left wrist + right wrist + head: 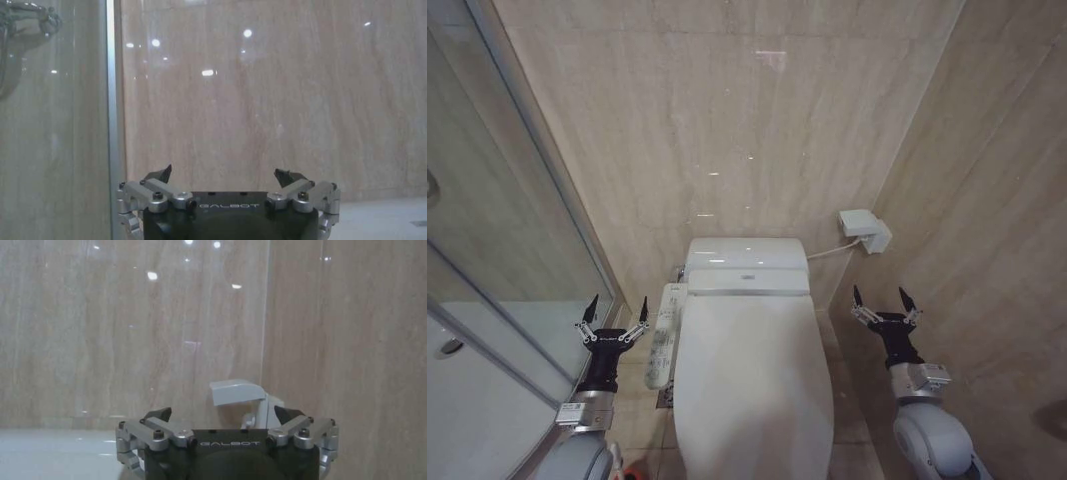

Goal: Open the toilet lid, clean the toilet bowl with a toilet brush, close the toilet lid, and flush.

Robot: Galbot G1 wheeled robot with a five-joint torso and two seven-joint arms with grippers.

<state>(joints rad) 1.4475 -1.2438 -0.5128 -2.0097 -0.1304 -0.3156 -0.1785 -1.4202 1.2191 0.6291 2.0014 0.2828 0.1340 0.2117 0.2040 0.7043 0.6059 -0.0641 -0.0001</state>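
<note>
The white glossy toilet lid [752,385] lies shut over the toilet, hiding the toilet bowl. My left gripper [614,305] hovers open to the left of the toilet, fingers pointing at the back wall, holding nothing; in the left wrist view the left gripper [228,174] faces the beige wall. My right gripper [882,296] hovers open to the right of the toilet, also with nothing in it; in the right wrist view the right gripper [223,412] points toward the wall socket box. The toilet brush is partly in view at the bottom edge, beside my left arm.
A white control panel [664,335] runs along the toilet's left side. The white tank [747,255] sits against the beige wall. A white socket box [864,229] with a cable hangs on the right wall. A glass shower screen [497,270] stands close on the left.
</note>
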